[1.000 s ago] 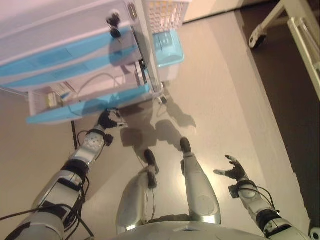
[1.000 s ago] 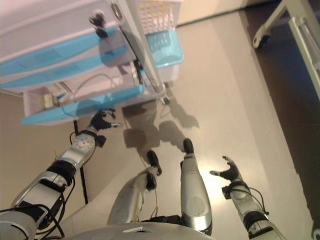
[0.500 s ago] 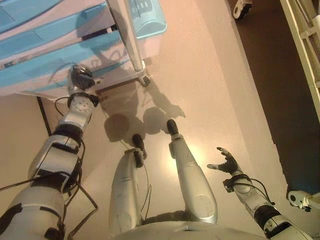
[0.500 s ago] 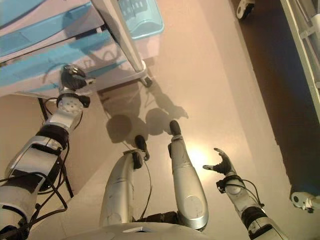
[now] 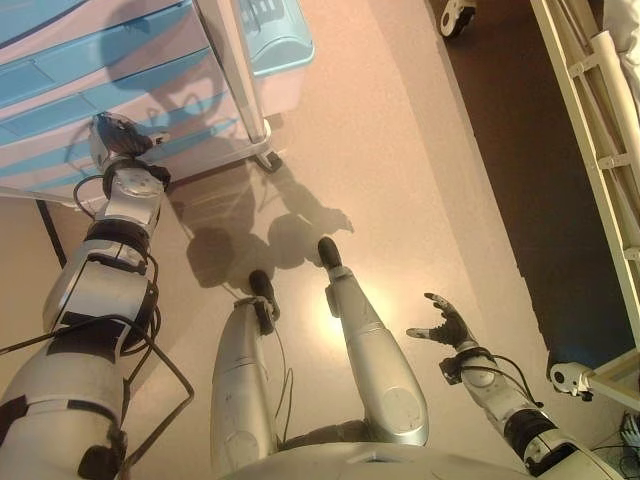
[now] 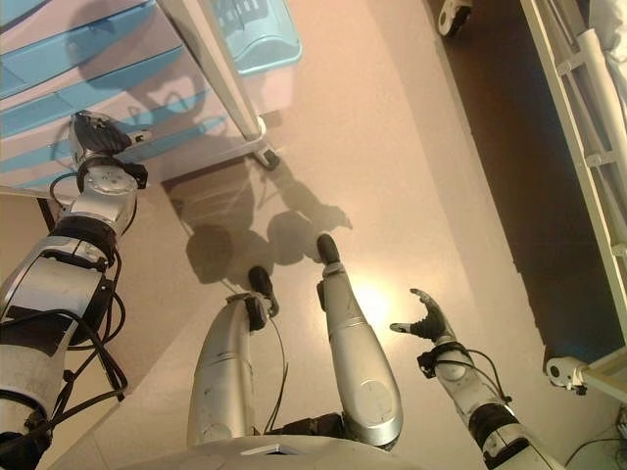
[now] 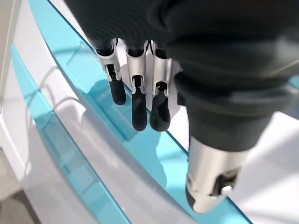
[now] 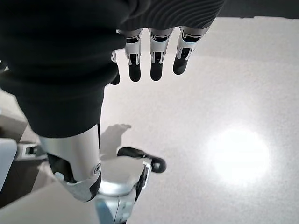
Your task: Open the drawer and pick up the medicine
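Two robot hands: left robot hand [image 5: 116, 135] up at the drawer cabinet, right robot hand [image 5: 441, 326] low over the floor [image 5: 400, 180], well apart from the cabinet
Left robot hand state: fingers [image 7: 138, 105] straight and relaxed, gripping nothing; the dark tips lie against or just over a turquoise drawer front [image 7: 140, 154], contact unclear
Right robot hand state: released, fingers [image 8: 156, 60] spread and straight over bare floor, holding nothing
Drawer cabinet [image 5: 90, 70]: white body with turquoise-fronted drawers stacked one above another, standing on the floor at the robot's left front; from these views I cannot tell whether the drawer by the left robot hand is pulled out
Medicine: not visible in any view, and in neither robot hand
Turquoise bin [image 5: 275, 35]: just beside the cabinet on its right
Bed frame [image 5: 590, 130]: cream rails along the right edge, over dark flooring
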Controlling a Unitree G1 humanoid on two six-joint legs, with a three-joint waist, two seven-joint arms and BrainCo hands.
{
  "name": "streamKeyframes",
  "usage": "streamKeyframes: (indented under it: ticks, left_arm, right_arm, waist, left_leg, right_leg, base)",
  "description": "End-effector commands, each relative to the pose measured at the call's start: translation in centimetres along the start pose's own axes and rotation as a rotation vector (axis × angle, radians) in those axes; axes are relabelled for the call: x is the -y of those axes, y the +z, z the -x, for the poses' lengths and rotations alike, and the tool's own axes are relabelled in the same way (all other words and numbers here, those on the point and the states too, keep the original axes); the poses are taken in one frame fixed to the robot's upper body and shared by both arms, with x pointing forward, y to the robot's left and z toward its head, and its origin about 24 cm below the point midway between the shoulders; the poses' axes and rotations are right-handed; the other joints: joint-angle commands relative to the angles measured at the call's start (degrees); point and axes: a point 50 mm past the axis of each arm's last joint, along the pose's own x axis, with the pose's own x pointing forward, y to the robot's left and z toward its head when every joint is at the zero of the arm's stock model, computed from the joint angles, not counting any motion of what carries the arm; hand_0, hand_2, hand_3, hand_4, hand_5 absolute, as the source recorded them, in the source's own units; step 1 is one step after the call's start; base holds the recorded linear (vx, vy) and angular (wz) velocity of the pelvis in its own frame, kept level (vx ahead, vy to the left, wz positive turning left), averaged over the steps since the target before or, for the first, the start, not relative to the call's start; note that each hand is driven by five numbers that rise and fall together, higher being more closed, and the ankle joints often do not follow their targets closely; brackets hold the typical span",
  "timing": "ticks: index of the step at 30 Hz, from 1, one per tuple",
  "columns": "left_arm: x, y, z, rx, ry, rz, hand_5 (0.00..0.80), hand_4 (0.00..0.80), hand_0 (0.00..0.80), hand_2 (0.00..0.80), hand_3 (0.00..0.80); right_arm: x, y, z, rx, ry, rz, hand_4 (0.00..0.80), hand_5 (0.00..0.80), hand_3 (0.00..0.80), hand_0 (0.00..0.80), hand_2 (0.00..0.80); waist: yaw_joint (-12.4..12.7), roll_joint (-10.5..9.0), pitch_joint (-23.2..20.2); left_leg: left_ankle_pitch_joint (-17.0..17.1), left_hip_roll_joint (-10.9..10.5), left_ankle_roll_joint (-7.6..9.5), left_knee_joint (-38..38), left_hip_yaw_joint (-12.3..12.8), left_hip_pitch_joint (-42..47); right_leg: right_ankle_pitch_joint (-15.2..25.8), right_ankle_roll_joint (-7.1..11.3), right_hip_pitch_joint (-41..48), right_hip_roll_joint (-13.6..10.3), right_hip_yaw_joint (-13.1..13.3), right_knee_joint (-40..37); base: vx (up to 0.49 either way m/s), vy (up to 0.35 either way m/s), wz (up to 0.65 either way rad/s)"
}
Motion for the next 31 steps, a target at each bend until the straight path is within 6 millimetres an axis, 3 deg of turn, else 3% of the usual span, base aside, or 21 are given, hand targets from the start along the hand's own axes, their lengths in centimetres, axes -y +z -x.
streamKeyframes:
  ticks: [1,5,9,14,16,20,23,26,31]
  left_arm:
    - [-2.0,-0.7,-0.4,0.035,-0.11,0.148,0.0,0.0,0.0,0.0,0.0]
    - [0.6,-3.8,1.8,-0.021,-0.335,0.308,0.0,0.0,0.0,0.0,0.0]
    - [3.0,-10.2,6.6,-0.162,-0.494,0.393,0.0,0.0,0.0,0.0,0.0]
    - [4.5,-19.3,16.1,-0.449,-0.593,0.415,0.0,0.0,0.0,0.0,0.0]
    - [4.1,-22.7,20.0,-0.609,-0.594,0.378,0.0,0.0,0.0,0.0,0.0]
    - [2.5,-27.2,26.2,-0.867,-0.635,0.255,0.0,0.0,0.0,0.0,0.0]
    - [2.0,-29.0,30.4,-0.992,-0.754,0.144,0.0,0.0,0.0,0.0,0.0]
    - [2.1,-29.5,33.3,-1.053,-0.848,0.096,0.0,0.0,0.0,0.0,0.0]
    - [2.7,-29.8,36.0,-1.146,-0.8,0.146,0.0,0.0,0.0,0.0,0.0]
  right_arm:
    - [-1.4,-0.8,1.2,0.006,0.052,-0.015,0.0,0.0,0.0,0.0,0.0]
    - [-1.3,-0.3,1.0,0.016,0.04,-0.023,0.0,0.0,0.0,0.0,0.0]
    - [-1.1,-1.3,1.4,-0.03,0.022,-0.042,0.0,0.0,0.0,0.0,0.0]
    - [-1.2,-3.6,2.7,-0.124,0.035,-0.051,0.0,0.0,0.0,0.0,0.0]
    - [-1.4,-4.8,3.3,-0.176,0.053,-0.044,0.0,0.0,0.0,0.0,0.0]
    - [-2.5,-6.9,4.6,-0.28,0.117,-0.027,0.0,0.0,0.0,0.0,0.0]
    - [-3.9,-8.2,5.6,-0.364,0.171,-0.057,0.0,0.0,0.0,0.0,0.0]
    - [-4.8,-8.9,6.2,-0.417,0.182,-0.095,0.0,0.0,0.0,0.0,0.0]
    - [-6.1,-9.6,6.9,-0.504,0.203,-0.15,0.0,0.0,0.0,0.0,0.0]
  waist:
    - [0.2,0.32,-5.2]
    - [1.3,1.66,-5.6]
    - [4.1,2.92,-7.6]
    - [7.2,3.74,-11.8]
    - [8.1,4.04,-14.4]
    - [9.8,4.28,-19.5]
    - [11.0,4.17,-22.6]
    - [11.8,4.1,-24.3]
    - [13.4,3.59,-26.2]
  left_leg:
    - [-2.3,-2.4,2.84,-7.7,2.2,4.6]
    - [0.5,-2.8,2.47,-11.1,3.3,7.3]
    - [1.7,-3.6,1.63,-15.2,2.9,12.4]
    - [3.1,-3.8,0.19,-20.8,1.7,19.8]
    - [3.7,-3.8,-0.36,-23.7,1.1,23.4]
    - [4.8,-3.8,-1.08,-28.9,0.1,30.0]
    - [5.3,-3.6,-1.19,-32.3,-0.3,34.0]
    - [5.5,-3.7,-1.26,-35.1,-0.7,37.3]
    - [5.5,-4.4,-1.19,-38.4,-1.2,40.9]
  right_leg:
    - [-1.4,-1.6,2.4,1.0,0.2,-4.4]
    - [-1.0,-1.9,4.9,-0.5,-0.5,-5.7]
    - [-2.5,-1.79,10.6,-2.8,-2.7,-7.7]
    - [-3.7,-2.0,19.9,-4.4,-7.0,-12.3]
    - [-4.2,-2.18,23.9,-4.7,-8.6,-14.2]
    - [-4.6,-2.2,30.8,-4.5,-10.8,-17.8]
    - [-4.3,-2.14,34.6,-4.5,-12.0,-20.2]
    - [-3.7,-1.86,37.8,-4.4,-13.2,-23.0]
    - [-2.4,-1.36,41.6,-4.2,-14.9,-26.9]
  base:
    - [-0.04,-0.05,0.04]
    - [-0.087,-0.071,0.06]
    - [0.016,-0.088,0.14]
    - [0.013,-0.095,0.29]
    - [0.031,-0.062,0.43]
    - [0.046,-0.04,0.37]
    - [0.032,-0.051,0.2]
    - [-0.028,-0.017,0.17]
    - [-0.009,-0.004,0.14]
